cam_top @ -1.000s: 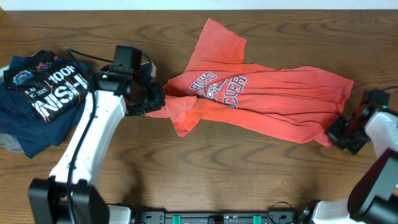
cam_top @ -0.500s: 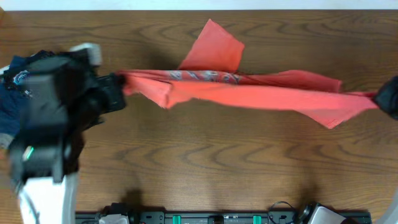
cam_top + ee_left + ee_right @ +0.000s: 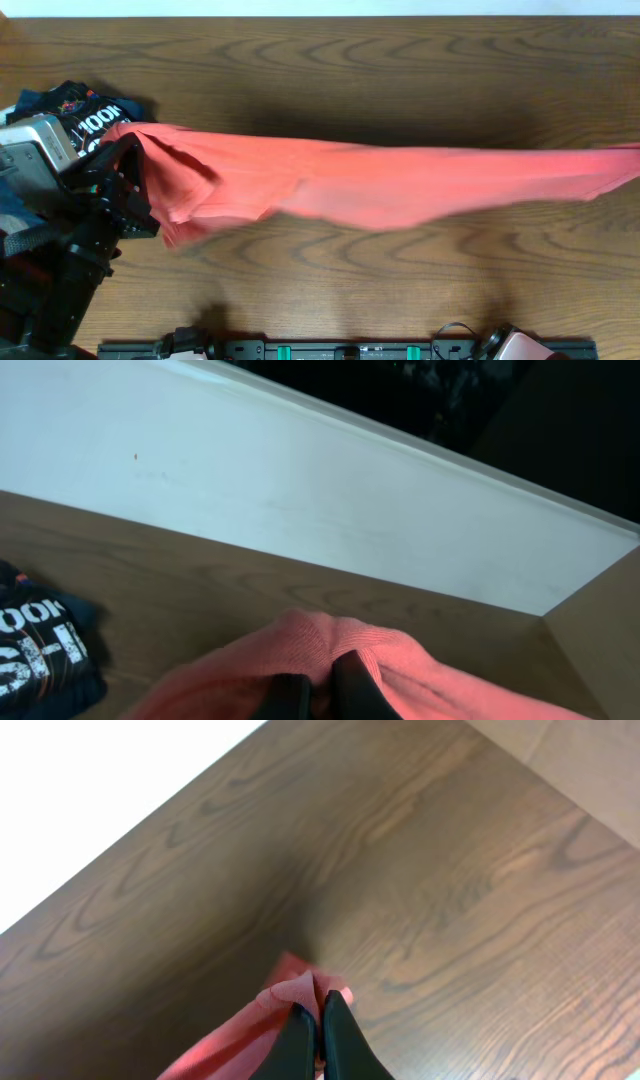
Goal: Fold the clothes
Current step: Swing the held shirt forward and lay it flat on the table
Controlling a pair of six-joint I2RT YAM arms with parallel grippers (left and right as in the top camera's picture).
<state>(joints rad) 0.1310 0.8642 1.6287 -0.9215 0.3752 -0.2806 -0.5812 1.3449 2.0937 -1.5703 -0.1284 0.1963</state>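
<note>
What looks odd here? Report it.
Nothing spilled or damaged. The coral T-shirt hangs stretched in the air between the left gripper and right gripper, its left end bunched near the navy shirts.

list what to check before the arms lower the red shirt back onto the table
1. Left gripper shut on the T-shirt: ok.
2. Right gripper shut on its other end: ok.
3. T-shirt stretched between them: ok.
4. Spread flat: not ok, a flap hangs doubled near the left gripper.
5. Lettering side: cannot tell, no print shows.
6. Navy pile out of the way: not ok, the T-shirt's end overlaps it from overhead.
</note>
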